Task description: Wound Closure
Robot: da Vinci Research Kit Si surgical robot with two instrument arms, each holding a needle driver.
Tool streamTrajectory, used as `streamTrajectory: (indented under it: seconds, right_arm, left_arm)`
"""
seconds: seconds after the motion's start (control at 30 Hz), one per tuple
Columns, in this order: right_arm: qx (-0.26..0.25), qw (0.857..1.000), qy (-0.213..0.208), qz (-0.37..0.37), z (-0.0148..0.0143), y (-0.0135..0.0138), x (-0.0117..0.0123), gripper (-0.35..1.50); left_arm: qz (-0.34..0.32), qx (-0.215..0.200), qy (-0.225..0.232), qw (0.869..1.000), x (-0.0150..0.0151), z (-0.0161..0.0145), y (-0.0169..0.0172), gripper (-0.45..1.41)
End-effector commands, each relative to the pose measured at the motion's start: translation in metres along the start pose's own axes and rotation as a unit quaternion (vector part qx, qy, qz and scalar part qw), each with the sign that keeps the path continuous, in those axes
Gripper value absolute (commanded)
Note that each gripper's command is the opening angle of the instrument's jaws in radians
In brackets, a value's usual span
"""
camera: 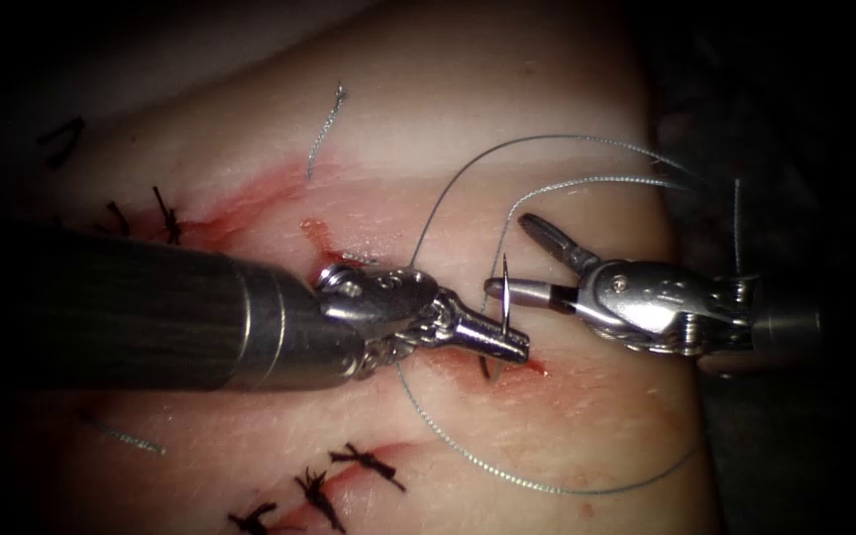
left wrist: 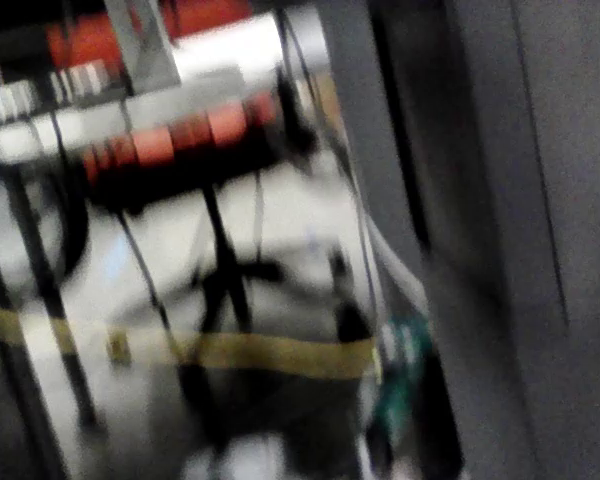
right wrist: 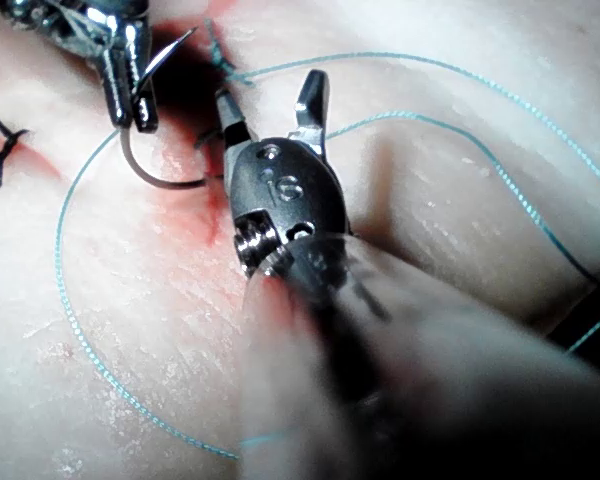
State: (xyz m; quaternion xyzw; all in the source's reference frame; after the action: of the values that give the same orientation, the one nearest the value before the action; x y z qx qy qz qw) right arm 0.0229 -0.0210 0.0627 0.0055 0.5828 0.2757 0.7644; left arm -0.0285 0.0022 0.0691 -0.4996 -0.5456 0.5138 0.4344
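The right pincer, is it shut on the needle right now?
No, the right pincer stands open, one jaw raised above the other, while the left pincer is shut on the needle.

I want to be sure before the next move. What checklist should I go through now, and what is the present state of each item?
1. Left hand has a firm hold on the needle: ok. Its jaws are shut on the needle partway along the curve.
2. Right hand is free to take something: ok. Its jaws are open and hold nothing, and one jaw lies close beside the needle.
3. Needle is out of the tissue: cannot tell. Its lower end sits at the red edge of the cut.
4. Thread is clear of both hands: cannot tell. It loops wide around them and passes by the left hand.
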Motion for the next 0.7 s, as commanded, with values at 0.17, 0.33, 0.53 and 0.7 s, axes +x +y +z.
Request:
streamTrajectory:
  seconds: [0.17,0.33,0.53,0.7]
  right_arm:
    - [0.037,0.997,-0.006,0.074,0.0014,-0.0005,-0.0003,-0.35]
    - [0.181,0.982,-0.024,0.053,0.0032,-0.0013,0.0001,-0.35]
    - [0.248,0.969,-0.013,0.002,0.0059,-0.0045,0.0013,-0.35]
    - [0.303,0.953,-0.018,-0.01,0.0062,-0.0068,0.0019,-0.35]
  left_arm:
    - [-0.14,0.015,0.064,0.988,0.0031,-0.0013,0.0018,-0.45]
    - [-0.267,-0.003,0.144,0.953,0.0056,-0.0038,0.0027,-0.45]
    - [-0.331,-0.087,0.215,0.915,0.0076,-0.0059,0.0031,-0.45]
    - [-0.298,-0.1,0.243,0.918,0.0093,-0.0072,0.0049,-0.45]
